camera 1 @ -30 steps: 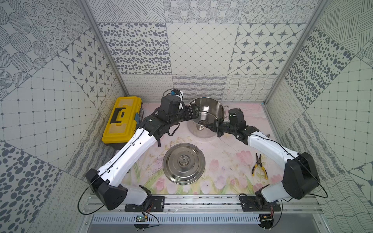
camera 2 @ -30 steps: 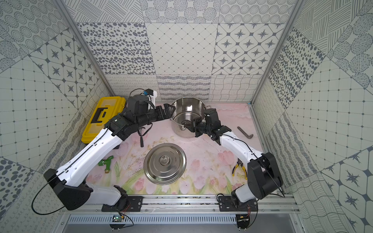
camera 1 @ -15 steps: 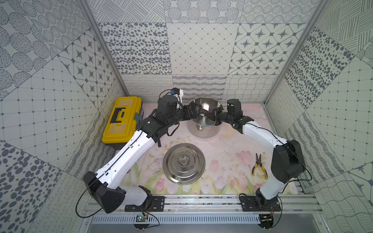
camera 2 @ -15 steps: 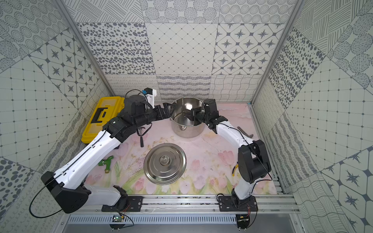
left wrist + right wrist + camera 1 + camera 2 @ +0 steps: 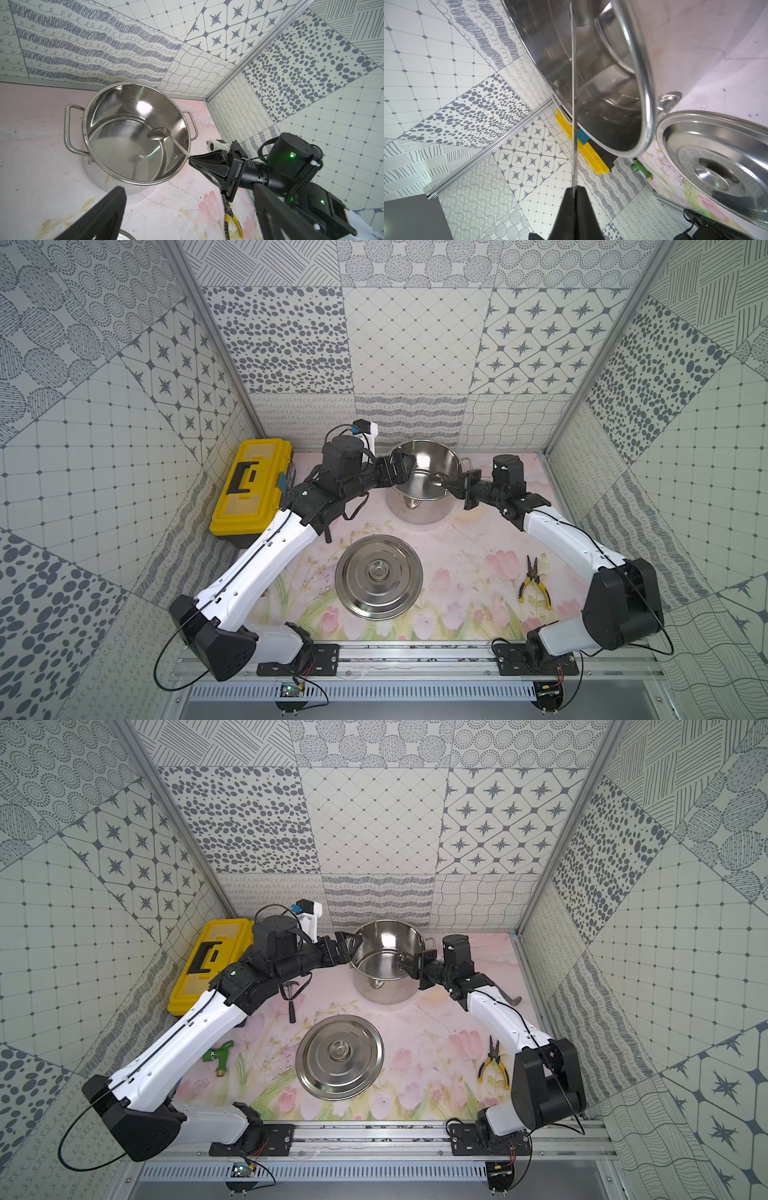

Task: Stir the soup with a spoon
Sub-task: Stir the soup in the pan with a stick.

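While the right gripper [image 5: 190, 163] squeezes the tip of the thin handle of the ladle [image 5: 159, 134], its little bowl hangs inside the shiny pot [image 5: 116, 99], close to the wall | left gripper [image 5: 348, 948]: fingers spread wide, holding nothing, well above the pot's rim | lid [image 5: 379, 576]: lies flat, apart from the pot

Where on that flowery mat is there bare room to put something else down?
The widest bare patch lies between the lid and the pliers, reaching up to the pot. A narrower strip runs between the lid and the front rail. The back left is crowded: toolbox, hammer and the left arm overhead.
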